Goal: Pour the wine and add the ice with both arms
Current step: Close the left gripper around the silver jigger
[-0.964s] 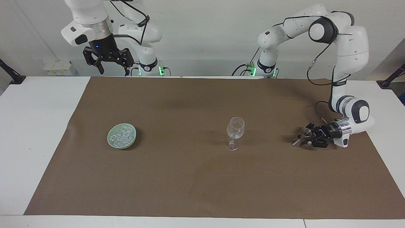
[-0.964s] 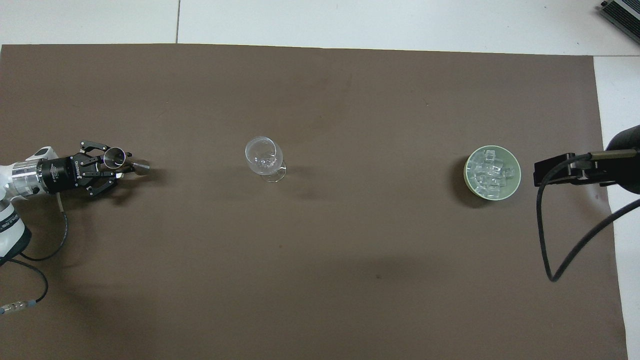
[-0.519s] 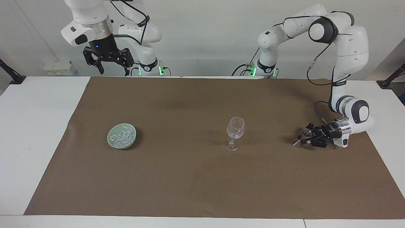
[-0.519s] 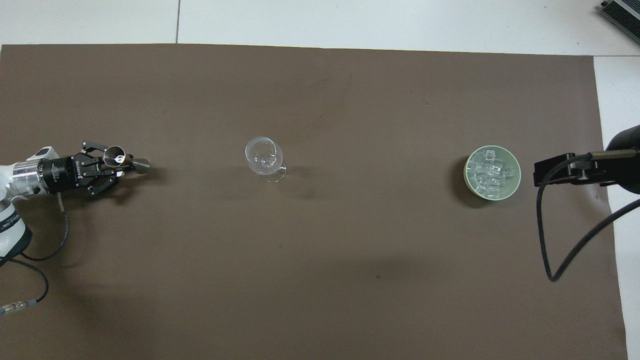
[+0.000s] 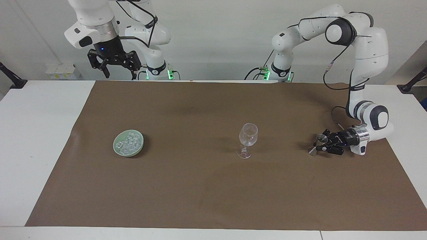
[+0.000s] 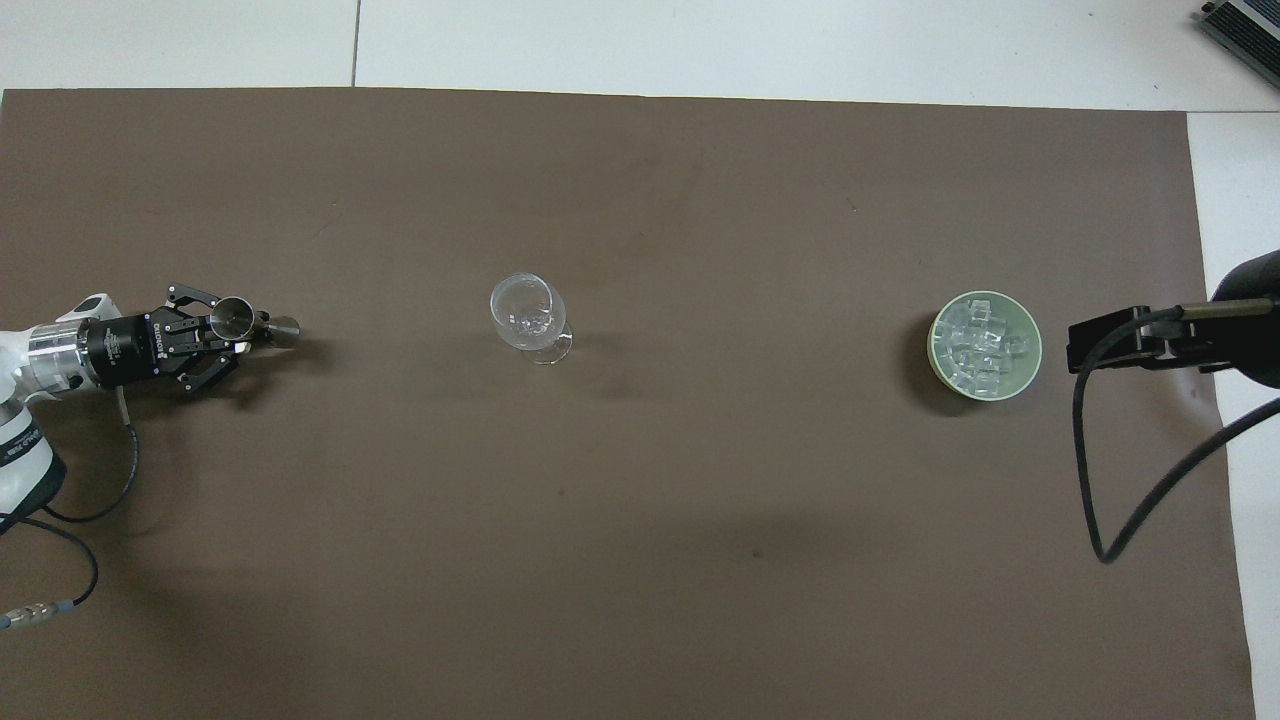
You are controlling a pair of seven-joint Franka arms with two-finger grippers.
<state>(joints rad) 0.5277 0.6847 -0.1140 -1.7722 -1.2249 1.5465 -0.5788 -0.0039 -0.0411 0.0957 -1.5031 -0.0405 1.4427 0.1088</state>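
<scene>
The left gripper lies low over the mat at the left arm's end of the table, reaching in from the side, and over the last second its fingers have drawn in around the waist of the metal jigger and now pinch it tight. The jigger stands upright on the mat where it stood before, so the grasp looks made and the lift not yet begun; the likely next step is carrying it to the glass to pour. The glass stands mid-table, well apart from the jigger, with only a faint pink trace at its foot. The ice sits heaped in the green bowl toward the right arm's end, untouched, about as near to the robots as the glass. The right gripper hangs high above the mat's end by the bowl, fingers spread wide and empty; that arm waits. White lettering on the left gripper's body is too small to read, and no other writing shows.
</scene>
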